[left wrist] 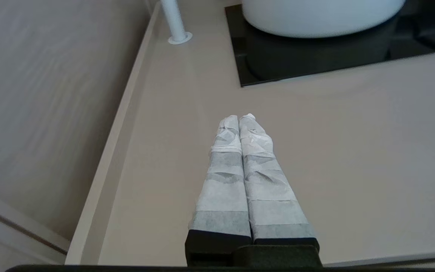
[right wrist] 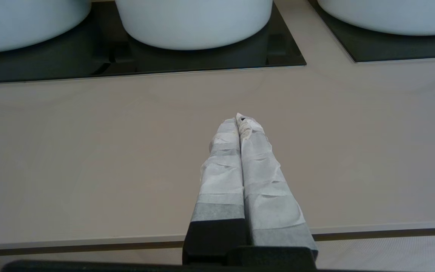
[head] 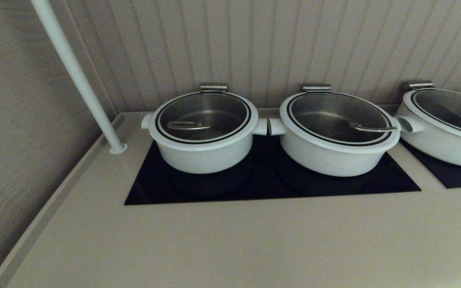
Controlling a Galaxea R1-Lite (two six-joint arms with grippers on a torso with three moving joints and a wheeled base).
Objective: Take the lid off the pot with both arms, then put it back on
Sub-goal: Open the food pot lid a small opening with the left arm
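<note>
The pot [head: 202, 154] is the deeper white one at the left of the black cooktop [head: 270, 186]. The lid [head: 203, 116] lies flat on it, its steel bar handle [head: 186, 126] towards the left. Neither arm shows in the head view. My left gripper [left wrist: 239, 118] is shut and empty, low over the beige counter in front of the pot's base [left wrist: 319, 19]. My right gripper [right wrist: 239, 119] is shut and empty over the counter near its front edge. The pot's base [right wrist: 25, 26] shows far off in the right wrist view.
A wider white pot with lid [head: 336, 134] stands right beside the pot, stub handles almost touching. A third pot [head: 446, 128] stands on a second cooktop at the far right. A white pole [head: 76, 76] rises from the counter's back left corner. Walls stand behind and to the left.
</note>
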